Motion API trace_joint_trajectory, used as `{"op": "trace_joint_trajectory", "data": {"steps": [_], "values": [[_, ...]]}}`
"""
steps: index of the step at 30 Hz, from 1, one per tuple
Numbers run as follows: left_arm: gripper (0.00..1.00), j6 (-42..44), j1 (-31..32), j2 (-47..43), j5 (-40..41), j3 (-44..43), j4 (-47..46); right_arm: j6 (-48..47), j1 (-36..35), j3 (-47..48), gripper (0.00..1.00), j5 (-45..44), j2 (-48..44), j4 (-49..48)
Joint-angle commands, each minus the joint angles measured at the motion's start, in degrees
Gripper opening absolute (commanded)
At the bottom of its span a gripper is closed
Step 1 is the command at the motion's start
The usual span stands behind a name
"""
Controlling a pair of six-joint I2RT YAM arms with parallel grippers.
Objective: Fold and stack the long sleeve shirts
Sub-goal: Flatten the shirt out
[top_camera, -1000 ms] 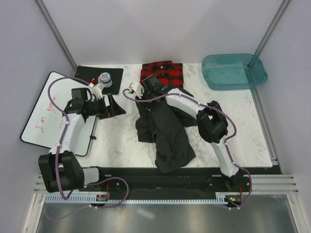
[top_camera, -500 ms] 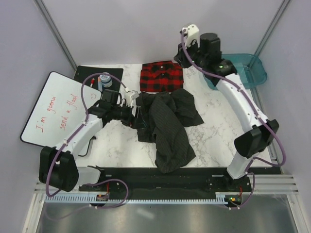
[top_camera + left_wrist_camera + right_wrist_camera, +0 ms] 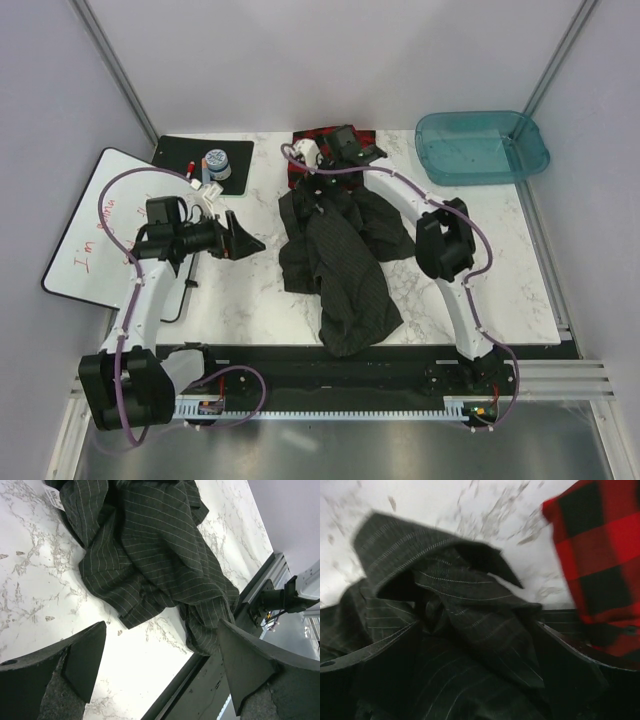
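The dark pinstriped long sleeve shirt [image 3: 340,262] lies crumpled mid-table, also in the left wrist view [image 3: 150,555] and the right wrist view [image 3: 470,630]. The red-and-black plaid shirt [image 3: 335,138] lies folded behind it, partly under the right arm, and shows beside the dark cloth [image 3: 605,570]. My right gripper [image 3: 318,188] [image 3: 480,675] is above the dark shirt's far edge, jaws wide open with cloth bunched below them. My left gripper [image 3: 245,235] [image 3: 160,665] stands open over bare table left of the shirt, holding nothing.
A teal plastic tub [image 3: 482,146] sits at the back right. A whiteboard [image 3: 95,235] lies at the left, with a black mat [image 3: 175,150] behind it carrying a small jar [image 3: 215,163]. The table's front rail [image 3: 210,680] runs close to the shirt's near end.
The right arm swung down from above the tub to the dark shirt's far edge and its jaws opened wide. The left gripper drew back leftward off the shirt's edge.
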State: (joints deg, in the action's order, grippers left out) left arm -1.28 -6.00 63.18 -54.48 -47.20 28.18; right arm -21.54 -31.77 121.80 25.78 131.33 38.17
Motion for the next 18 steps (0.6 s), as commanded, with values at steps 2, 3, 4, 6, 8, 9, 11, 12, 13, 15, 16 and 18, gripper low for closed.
{"op": "trace_joint_trajectory", "data": {"steps": [2,3,4,6,8,9,11,12,13,15,16,18], "values": [[0.99,1.63,-0.59,-0.95,-1.95,0.87,1.44,-9.31,-3.64,4.5,0.98,-3.36,2.6,2.35],[0.99,-0.46,-0.68,-0.43,-1.6,1.32,0.83,-9.57,-4.43,4.59,0.98,-3.89,3.23,2.34],[0.98,-2.22,-0.68,0.01,-1.94,1.84,-0.66,-9.49,-4.7,4.68,0.91,-4.5,3.76,2.08],[0.95,-4.16,-0.68,0.89,-2.65,3.07,-2.6,-8.96,-5.23,5.11,0.71,-6.17,4.99,1.03],[0.93,-6.62,-0.51,1.86,-3.44,4.39,-4.71,-7.13,-5.15,7.48,0.42,-7.05,5.52,1.2],[0.9,-7.15,-0.59,2.12,-4.57,4.75,-5.24,-6.24,-4.8,8.62,0.32,-7.32,5.26,1.2],[0.89,-7.51,-0.16,1.52,-4.76,6.23,-6.47,-1.26,-4.09,11.44,0.0,-6.8,3.25,0.07],[0.89,-7.6,0.2,1.16,-4.85,6.68,-7.0,0.69,-3.31,12.58,0.0,-6.53,2.28,-0.98],[0.89,-7.69,0.63,0.81,-4.59,7.29,-7.52,2.97,-2.78,12.76,0.0,-6.53,1.22,-2.13],[0.89,-7.69,3.17,0.28,-3.02,8.26,-8.76,10.24,-1.11,12.06,0.0,-8.02,-2.29,-6.87],[0.9,-8.03,4.67,0.19,-1.61,8.26,-9.28,12.64,-0.32,11.62,0.0,-9.16,-3.35,-9.49],[0.91,-8.91,11.13,-0.95,3.9,8.44,-12.6,21.21,2.22,9.09,0.0,-10.22,-6.42,-12.14]]}}
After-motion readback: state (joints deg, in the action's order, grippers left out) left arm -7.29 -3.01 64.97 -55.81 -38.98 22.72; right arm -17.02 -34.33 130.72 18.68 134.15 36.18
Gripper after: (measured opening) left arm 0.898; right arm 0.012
